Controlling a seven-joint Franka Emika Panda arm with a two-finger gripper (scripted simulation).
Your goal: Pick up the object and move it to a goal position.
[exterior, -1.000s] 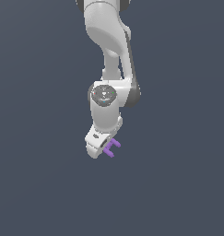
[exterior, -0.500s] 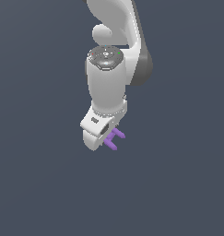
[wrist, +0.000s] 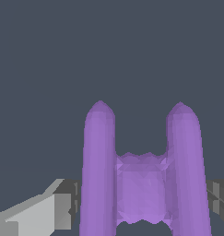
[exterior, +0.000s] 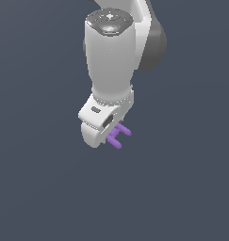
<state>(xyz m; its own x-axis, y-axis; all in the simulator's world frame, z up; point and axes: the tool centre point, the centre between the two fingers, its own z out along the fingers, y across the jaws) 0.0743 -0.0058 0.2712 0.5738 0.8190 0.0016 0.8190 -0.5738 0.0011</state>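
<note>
The object (exterior: 118,135) is a small purple piece of two thin parallel rods joined by a crossbar. It sticks out from under the white hand toward the exterior view's right. My gripper (exterior: 110,132) is shut on it, and the hand hides most of the fingers there. In the wrist view the object (wrist: 143,179) fills the picture close up, its two rods pointing away from the camera with a short bar between them. A grey finger (wrist: 62,207) presses against one rod and a second finger shows at the other edge of that picture.
The white arm (exterior: 111,56) hangs down from above with a dark joint behind it. Around it is only a flat dark grey-blue background, with no table, edge or goal marker in view.
The arm has swung toward the camera and now looks larger. The hand with the purple piece has shifted slightly up and stays shut on it.
</note>
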